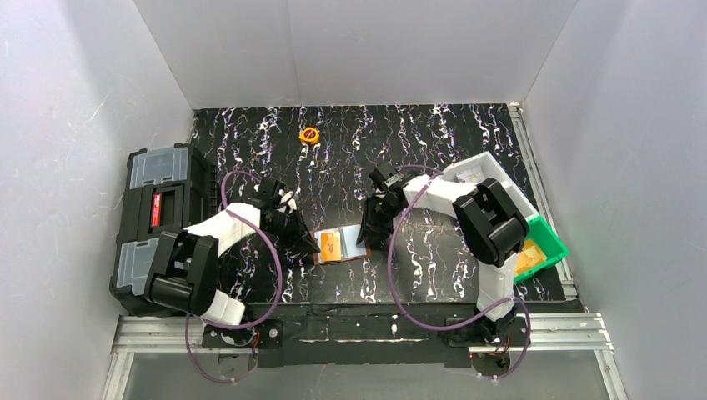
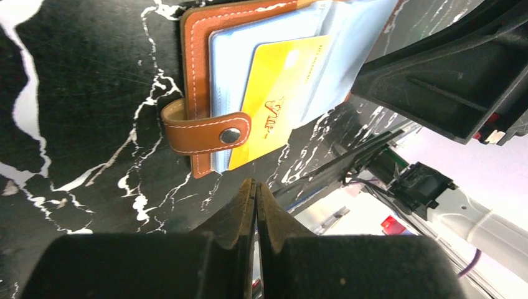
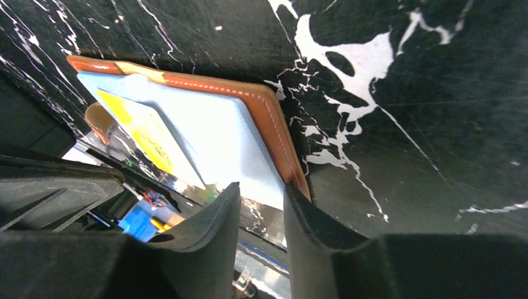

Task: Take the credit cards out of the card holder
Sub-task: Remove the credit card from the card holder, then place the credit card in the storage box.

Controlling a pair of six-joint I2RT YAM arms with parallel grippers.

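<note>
The small brown leather card holder [image 1: 340, 244] lies open and flat on the black table with white streaks [image 1: 433, 142], near the middle of the table's near edge. A yellow-orange plastic card [image 2: 280, 93] is tucked in its shiny pale blue pocket.

The left gripper [image 1: 300, 235] is just beside the holder's left edge. Its two fingers are pressed together with nothing between them. The right gripper [image 3: 261, 199] is at the holder's right edge with its fingers apart. A corner of the pale pocket shows in the gap, but I cannot tell if the fingers touch it.

Behind the holder there is wide open table, up to a small round orange thing [image 1: 309, 134] near the far edge. A big black toolbox with grey lids [image 1: 158, 217] sits at the left edge. A green plastic bin [image 1: 546, 250] and a white tray [image 1: 488, 171] sit at the right edge, all well apart from the holder. Only the top view shows these.

The left wrist view shows the brown strap with a metal snap [image 2: 205, 132], which lies over the card's corner.
</note>
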